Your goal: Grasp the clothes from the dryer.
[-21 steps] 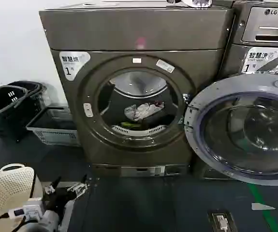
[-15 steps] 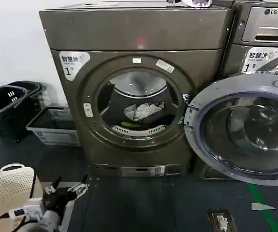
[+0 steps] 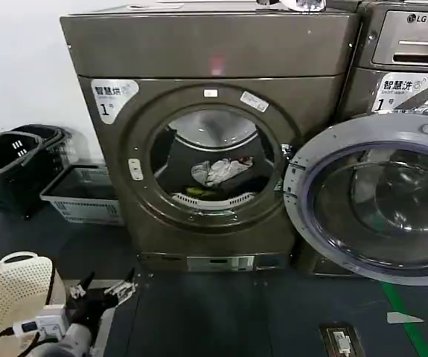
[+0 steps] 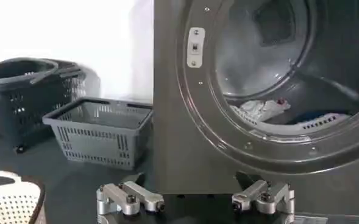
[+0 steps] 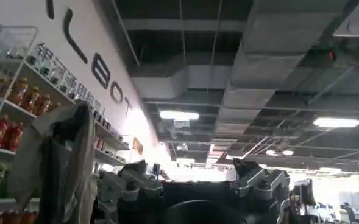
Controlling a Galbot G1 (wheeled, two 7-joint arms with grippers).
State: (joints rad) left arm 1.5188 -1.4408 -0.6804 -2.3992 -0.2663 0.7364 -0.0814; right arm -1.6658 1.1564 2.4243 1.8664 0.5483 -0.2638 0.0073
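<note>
Fingers [image 3: 85,285] of L gripper [image 3: 103,288] spread; clothes [image 3: 219,171] in dryer [image 3: 206,141].

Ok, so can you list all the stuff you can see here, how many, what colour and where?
dryer: one, bronze-grey, middle, porthole open
dryer door: one, silver-rimmed glass, swung open to the right
clothes: a small pile, white-grey with red and dark patches plus a yellow-green piece, inside the drum
LG machine: one, bronze-grey, right of the dryer
dark baskets: two nested, against the wall on the left
grey basket: one, on the floor between the dark baskets and the dryer
white perforated basket: one, low at the left
green floor line: one, low at the right
left end effector: one, silver fingers open, low in front of the dryer
right end effector: one, dark, open, pointing up at the ceiling
</note>
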